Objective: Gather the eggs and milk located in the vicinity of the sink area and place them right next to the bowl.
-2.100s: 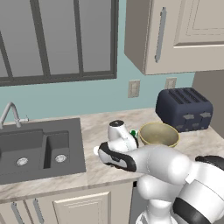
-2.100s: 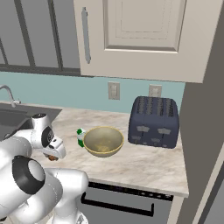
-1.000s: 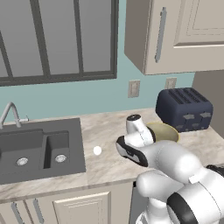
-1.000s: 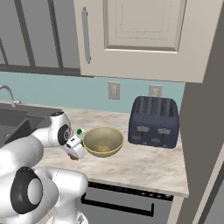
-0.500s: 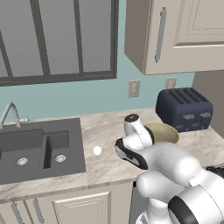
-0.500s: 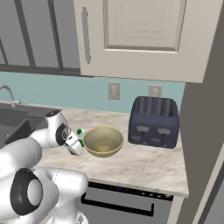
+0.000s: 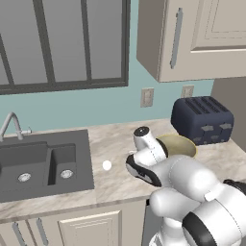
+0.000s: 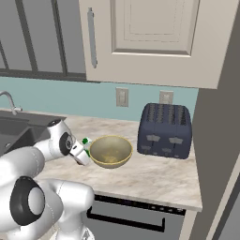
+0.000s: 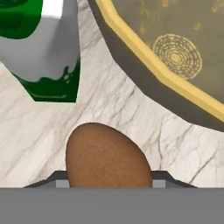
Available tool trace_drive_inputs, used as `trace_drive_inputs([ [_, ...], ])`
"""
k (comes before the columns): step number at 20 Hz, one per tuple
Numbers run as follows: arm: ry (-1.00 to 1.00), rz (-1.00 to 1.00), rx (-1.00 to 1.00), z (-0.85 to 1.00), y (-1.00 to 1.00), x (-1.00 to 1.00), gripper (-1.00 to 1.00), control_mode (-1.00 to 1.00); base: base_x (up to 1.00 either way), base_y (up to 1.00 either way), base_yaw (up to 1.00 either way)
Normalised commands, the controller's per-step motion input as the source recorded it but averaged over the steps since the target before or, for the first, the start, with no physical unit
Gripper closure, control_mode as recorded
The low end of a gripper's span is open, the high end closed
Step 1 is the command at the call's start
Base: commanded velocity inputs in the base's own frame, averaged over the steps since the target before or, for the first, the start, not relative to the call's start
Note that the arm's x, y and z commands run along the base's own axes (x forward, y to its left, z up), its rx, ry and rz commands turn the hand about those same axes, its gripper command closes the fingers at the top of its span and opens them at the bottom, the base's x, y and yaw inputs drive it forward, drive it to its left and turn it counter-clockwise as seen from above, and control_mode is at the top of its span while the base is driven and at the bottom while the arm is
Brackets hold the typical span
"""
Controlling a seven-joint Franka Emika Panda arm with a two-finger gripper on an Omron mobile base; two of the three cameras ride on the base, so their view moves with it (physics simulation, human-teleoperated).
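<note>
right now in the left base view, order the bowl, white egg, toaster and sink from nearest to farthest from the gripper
1. bowl, just right of the gripper, which holds the brown egg.
2. white egg, on the counter to its left.
3. toaster, farther right, at the wall; too close to call against the egg.
4. sink, far left.

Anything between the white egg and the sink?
Nothing: bare marble counter separates the white egg from the sink, seen in the left base view.
</note>
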Motion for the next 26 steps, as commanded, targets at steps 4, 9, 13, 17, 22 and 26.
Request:
trace_drive_inputs([
  [4,0.00,0.00,-0.02,-0.17,-0.04,0.00,1.00,-1.00,0.00,0.00,0.00],
  [9,0.00,0.00,0.00,-0.04,-0.11,0.00,1.00,-1.00,0.00,0.00,0.00],
  [13,0.00,-0.01,0.00,-0.10,-0.18,0.00,1.00,-1.00,0.00,0.00,0.00],
  [17,0.00,0.00,0.00,0.00,0.00,0.00,1.00,-1.00,0.00,0.00,0.00],
  [22,-0.01,0.00,0.00,0.00,0.00,0.00,1.00,-1.00,0.00,0.00,0.00],
  [26,-0.01,0.00,0.00,0.00,0.00,0.00,-1.00,-1.00,0.00,0.00,0.00],
])
